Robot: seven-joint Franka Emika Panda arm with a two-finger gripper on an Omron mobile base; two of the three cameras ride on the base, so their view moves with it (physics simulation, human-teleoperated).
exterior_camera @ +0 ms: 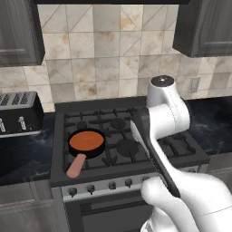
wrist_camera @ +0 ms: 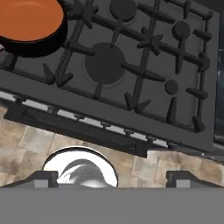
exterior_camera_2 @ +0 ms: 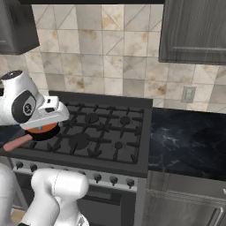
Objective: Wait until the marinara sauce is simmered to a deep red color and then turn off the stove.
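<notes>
1. From my seat I see the stove [exterior_camera: 122, 136], wide and dark grey with black grates, set between dark marbled counters [exterior_camera_2: 190, 141], with a tiled wall behind it.
2. The marinara sauce [exterior_camera: 86, 141] sits as a flat orange-red disc in a small black skillet [exterior_camera: 86, 149] on the front-left burner; it reads orange rather than deep red to me.
3. The skillet's tan-pink handle [exterior_camera: 75, 166] points out toward the stove's front edge, above the silver strip of small dark knobs [exterior_camera: 112, 185].
4. In the hand view the gripper [wrist_camera: 116, 179] hangs above the stove's front edge, looking down on the grates; the sauce shows at the upper left corner there.
5. The two dark fingertips [wrist_camera: 43, 178] stand wide apart with nothing between them, touching nothing.
6. A silver-and-black toaster [exterior_camera: 18, 113] stands on the counter left of the stove.
7. Dark cabinets [exterior_camera_2: 194, 31] hang above on both sides.
</notes>
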